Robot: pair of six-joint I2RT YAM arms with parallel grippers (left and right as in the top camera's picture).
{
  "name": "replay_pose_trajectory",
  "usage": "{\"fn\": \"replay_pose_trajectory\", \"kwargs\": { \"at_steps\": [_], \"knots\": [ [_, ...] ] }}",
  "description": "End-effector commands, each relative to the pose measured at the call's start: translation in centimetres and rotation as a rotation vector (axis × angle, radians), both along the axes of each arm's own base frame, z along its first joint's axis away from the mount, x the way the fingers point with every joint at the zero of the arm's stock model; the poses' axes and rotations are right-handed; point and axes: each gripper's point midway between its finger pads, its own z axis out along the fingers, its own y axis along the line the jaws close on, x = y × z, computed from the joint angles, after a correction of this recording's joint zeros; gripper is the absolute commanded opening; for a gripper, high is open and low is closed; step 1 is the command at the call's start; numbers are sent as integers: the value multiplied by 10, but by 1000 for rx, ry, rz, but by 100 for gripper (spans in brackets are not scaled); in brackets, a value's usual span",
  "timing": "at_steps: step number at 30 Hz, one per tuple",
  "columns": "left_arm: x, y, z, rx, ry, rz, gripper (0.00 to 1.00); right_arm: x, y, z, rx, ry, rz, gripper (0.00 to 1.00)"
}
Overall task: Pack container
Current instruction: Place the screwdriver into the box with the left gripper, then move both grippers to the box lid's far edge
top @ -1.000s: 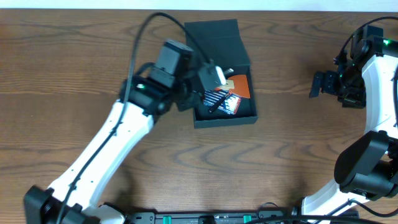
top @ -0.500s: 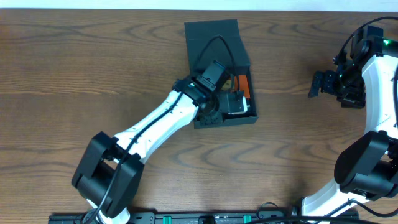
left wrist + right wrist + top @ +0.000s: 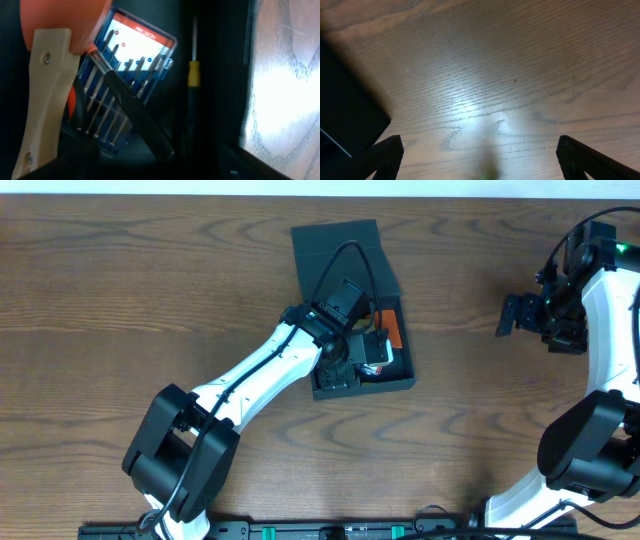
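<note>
While the left gripper (image 3: 368,346) is sunk inside the container (image 3: 398,384), its jaws are opening. A cream scraper handle is seen in the left wrist view, with its orange blade beside it, and both dark fingers show blurred at the bottom. The right gripper (image 3: 482,152) is held wide apart over bare table (image 3: 485,75), nothing between its tips.

The container is placed mid-table, a little toward the far side. Its long axis runs near to far, slightly skewed. The lid (image 3: 338,248) is folded open at the far end, flat on the wood.

Already lying in the box are a screwdriver set (image 3: 132,75) in a clear blister, a black tool (image 3: 137,112) laid slanted across it, a yellow-handled screwdriver (image 3: 193,75) along the right wall, and an orange-bladed scraper (image 3: 394,326) at the far right corner.

Key relation: the box is around and under the left gripper, not beside it, so any exit is judged to be straight up before going sideways, or a wall may be clipped and the box dragged. The lid lies on the far side of that gripper. The left arm is much the nearer. The right gripper is parked well apart at the far right. Packing is judged to be well along, with the lid not yet shut.
</note>
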Motion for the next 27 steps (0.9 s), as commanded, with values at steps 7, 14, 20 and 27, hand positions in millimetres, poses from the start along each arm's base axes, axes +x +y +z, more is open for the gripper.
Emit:
{"fn": "replay_pose_trajectory", "kwargs": {
  "at_steps": [7,14,20,27],
  "knots": [
    [24,-2,85,-122,-164,122,88,1,-2,-3,7,-2,-6,99],
    [57,63,189,-324,-275,605,93,4,10,-2,76,-23,24,99],
    [75,170,196,-433,-119,1172,76,35,62,14,360,-191,111,8],
    [127,218,163,-681,182,1316,22,78,100,22,390,-323,116,1]
  ]
}}
